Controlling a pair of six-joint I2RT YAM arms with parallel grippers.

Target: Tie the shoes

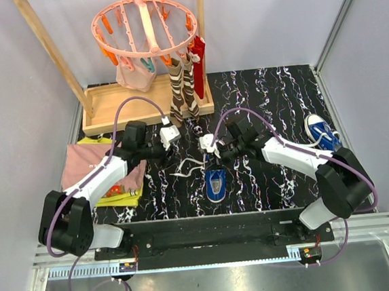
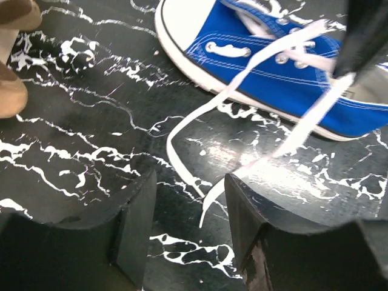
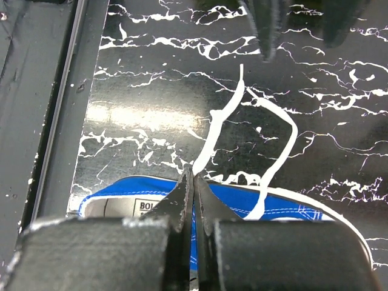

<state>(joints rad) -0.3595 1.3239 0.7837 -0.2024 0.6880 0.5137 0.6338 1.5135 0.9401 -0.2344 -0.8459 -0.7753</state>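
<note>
The blue shoe (image 1: 215,183) sits mid-worktop (image 1: 271,91) between the arms, light and likely to skid, so the right claw (image 3: 194,174) is pinched shut on its limp, slippery lace (image 3: 213,136) just above it, while the left claw (image 2: 189,182) hangs open around a loose tip, the sensible place to grab.

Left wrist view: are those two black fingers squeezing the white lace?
No, the left gripper stands open, and the lace end lies untouched between its jaws.

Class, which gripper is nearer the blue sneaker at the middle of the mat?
Right. The right gripper pinches a lace directly above the sneaker; the left gripper hangs open over the mat beside it, not touching the shoe.
</note>
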